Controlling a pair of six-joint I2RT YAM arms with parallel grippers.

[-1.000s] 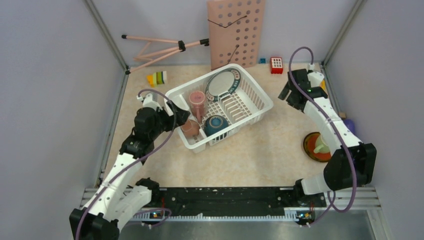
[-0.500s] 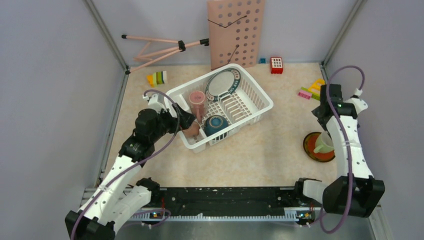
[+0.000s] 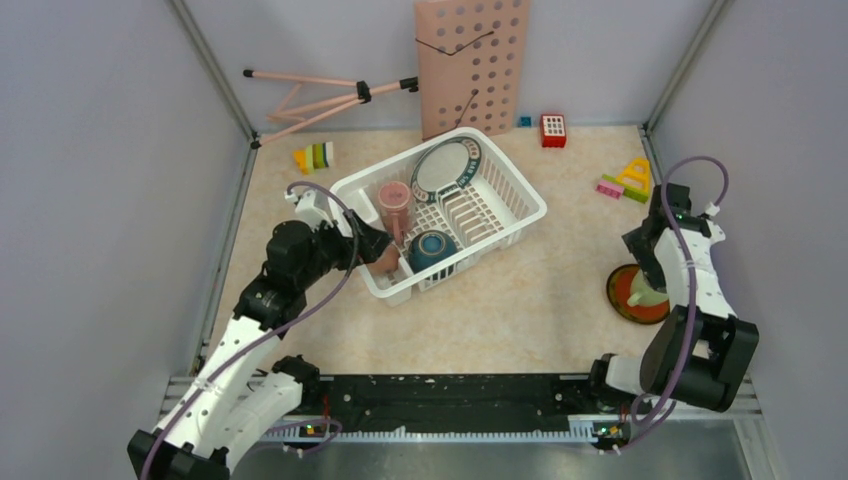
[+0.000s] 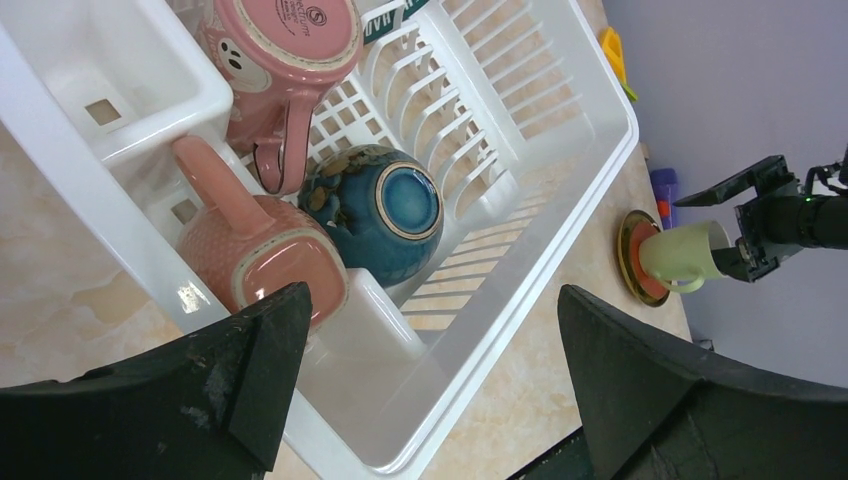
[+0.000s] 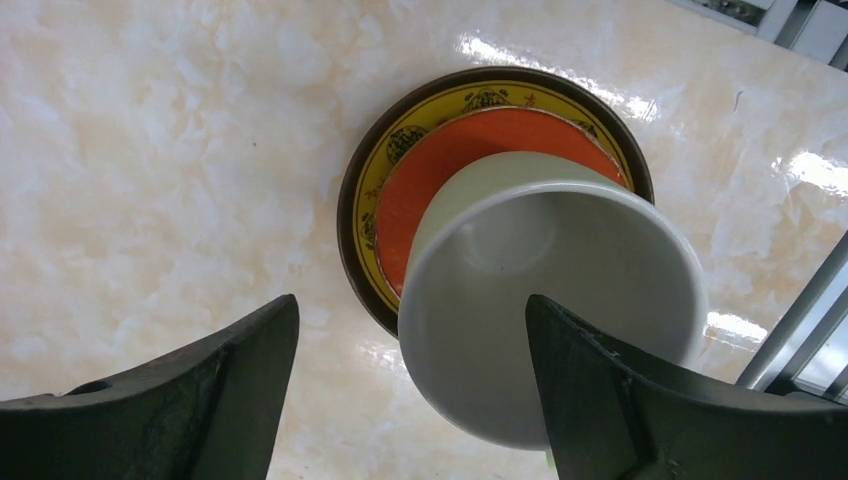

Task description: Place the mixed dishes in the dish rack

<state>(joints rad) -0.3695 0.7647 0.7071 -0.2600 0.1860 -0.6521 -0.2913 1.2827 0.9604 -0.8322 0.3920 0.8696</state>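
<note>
The white dish rack (image 3: 505, 225) sits mid-table and holds a teal-rimmed plate (image 3: 445, 165), two pink cups (image 3: 392, 200) (image 3: 383, 258) and a blue bowl (image 3: 432, 250), upside down. My left gripper (image 3: 375, 245) hovers open over the rack's near-left corner (image 4: 400, 440), next to the lower pink cup (image 4: 265, 255). At the right, a light green mug (image 5: 555, 320) stands on an orange plate (image 5: 450, 170) stacked on a yellow-rimmed plate (image 5: 400, 150). My right gripper (image 5: 410, 390) is open just above them, and the mug's far wall lies between its fingers.
A pink perforated board (image 3: 472, 65) leans on the back wall beside a pink folding stand (image 3: 320, 95). Toy blocks lie at the back left (image 3: 315, 157), back centre (image 3: 553, 130) and back right (image 3: 627, 180). The side wall stands close to the right arm.
My right arm has swung from the back-right corner forward and down over the mug, and its jaws have narrowed a little. The left gripper has barely shifted at the rack's corner.
</note>
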